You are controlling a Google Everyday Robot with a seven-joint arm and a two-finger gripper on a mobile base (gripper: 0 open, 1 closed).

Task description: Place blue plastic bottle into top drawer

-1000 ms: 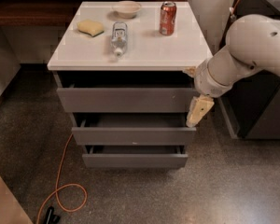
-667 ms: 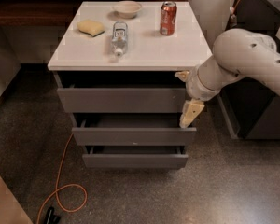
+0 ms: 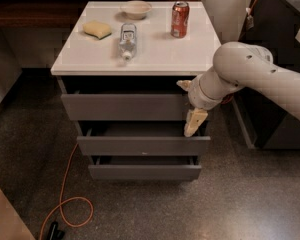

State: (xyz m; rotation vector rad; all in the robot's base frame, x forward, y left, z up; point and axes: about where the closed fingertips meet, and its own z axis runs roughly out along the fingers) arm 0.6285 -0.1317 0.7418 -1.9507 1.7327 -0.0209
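The blue plastic bottle (image 3: 127, 40) lies on its side on the white cabinet top (image 3: 160, 54), cap toward the front edge. The top drawer (image 3: 125, 106) is pulled out a little, with a dark gap showing above its grey front. My gripper (image 3: 189, 104) is at the right end of that drawer front. Its cream fingers are spread apart, one (image 3: 183, 84) near the drawer's top edge and one (image 3: 194, 122) pointing down below it. It is open and holds nothing. The bottle is well up and to the left of it.
A red soda can (image 3: 180, 19), a small bowl (image 3: 136, 8) and a yellow sponge (image 3: 97, 29) also stand on the top. Two narrower drawers (image 3: 142, 145) below stick out in steps. An orange cable (image 3: 65, 204) loops on the floor at left. A dark cabinet (image 3: 285, 94) stands at right.
My arm has swung left, and the gripper has moved from beside the cabinet's right side to the right end of the top drawer front.
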